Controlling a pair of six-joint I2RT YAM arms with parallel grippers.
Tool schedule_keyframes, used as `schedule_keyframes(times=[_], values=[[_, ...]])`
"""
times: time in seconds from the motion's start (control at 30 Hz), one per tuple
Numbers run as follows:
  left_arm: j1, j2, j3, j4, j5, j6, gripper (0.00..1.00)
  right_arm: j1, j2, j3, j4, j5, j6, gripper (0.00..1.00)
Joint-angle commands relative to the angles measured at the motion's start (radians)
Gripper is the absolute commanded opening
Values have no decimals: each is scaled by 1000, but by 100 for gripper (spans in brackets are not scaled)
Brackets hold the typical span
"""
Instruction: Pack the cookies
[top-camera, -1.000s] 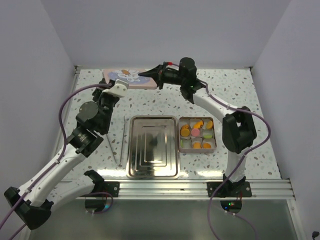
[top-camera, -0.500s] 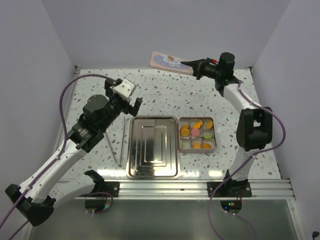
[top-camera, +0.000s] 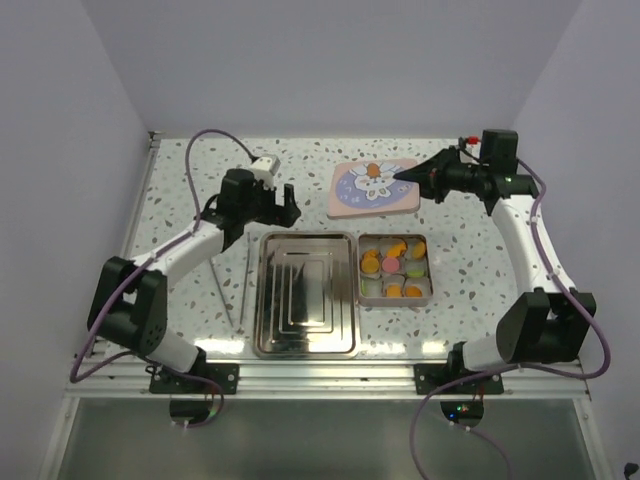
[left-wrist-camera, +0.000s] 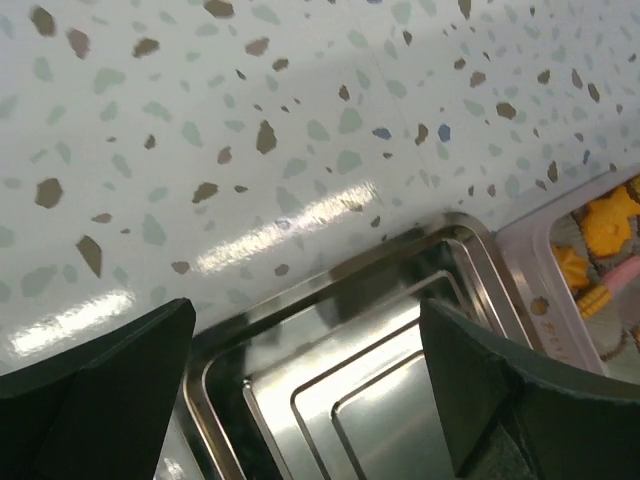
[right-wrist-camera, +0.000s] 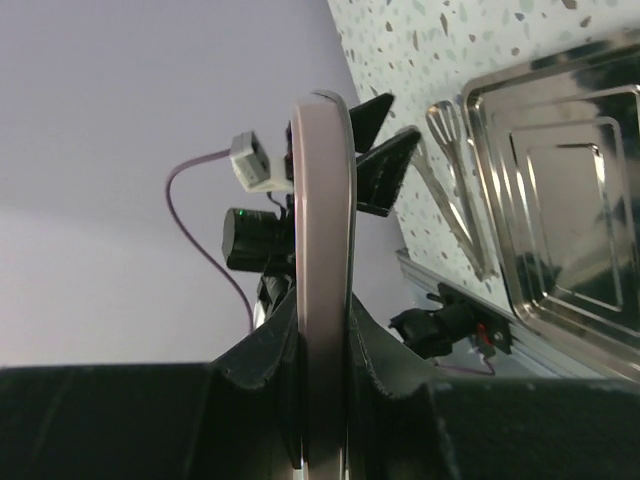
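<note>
The right gripper (top-camera: 408, 177) is seen clamped on the right edge of a pink square lid printed with a white flower picture (top-camera: 370, 188); in the right wrist view the lid (right-wrist-camera: 320, 200) is caught edge-on between the two fingers (right-wrist-camera: 262, 352). The lid is held tilted over the far middle of the white speckled table (top-camera: 480, 290), clear of the surface. The left gripper (top-camera: 283, 203) is spread wide with nothing between its fingers (left-wrist-camera: 110, 385), and is placed over the far left corner of a rectangular stepped steel tray (left-wrist-camera: 330, 350). Just beside the tray's right side a small square tin (top-camera: 430, 290) is set, with its opening uncovered. The small round cookies (top-camera: 372, 263), mostly orange with some green and one pink at the centre, are seen lying in the tin's compartments; in the left wrist view only orange pieces and a pink one are caught at the right edge. A pair of thin metal tongs (top-camera: 229, 290) is laid on the table to the left of the tray.
</note>
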Motion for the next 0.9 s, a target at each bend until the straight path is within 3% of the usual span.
schedule_keyframes(times=[0.0, 0.03, 0.1, 0.2, 0.27, 0.4, 0.73, 0.8, 0.87], values=[[5, -245, -207, 395, -198, 24, 100, -2, -73, -54, -128, 7, -127, 0], [6, -287, -260, 442, -343, 64, 100, -2, -85, -68, -136, 9, -141, 0], [29, -356, -360, 480, -490, 156, 100, 0, -116, -103, -162, 14, -161, 0], [135, -375, -476, 480, -511, 190, 100, 0, -136, -137, -188, 24, -176, 0], [212, -402, -606, 594, -495, 199, 100, 1, -142, -132, -220, 36, -201, 0], [238, -373, -815, 951, -480, 241, 100, 1, -139, -100, -312, 96, -297, 0], [273, -88, -879, 1427, -478, 262, 100, 1, -134, -92, -463, 164, -411, 0], [273, -45, -899, 1479, -481, 267, 100, 1, -124, -79, -484, 168, -432, 0], [275, -59, -864, 1379, -480, 261, 100, 1, -119, -59, -503, 181, -448, 0]])
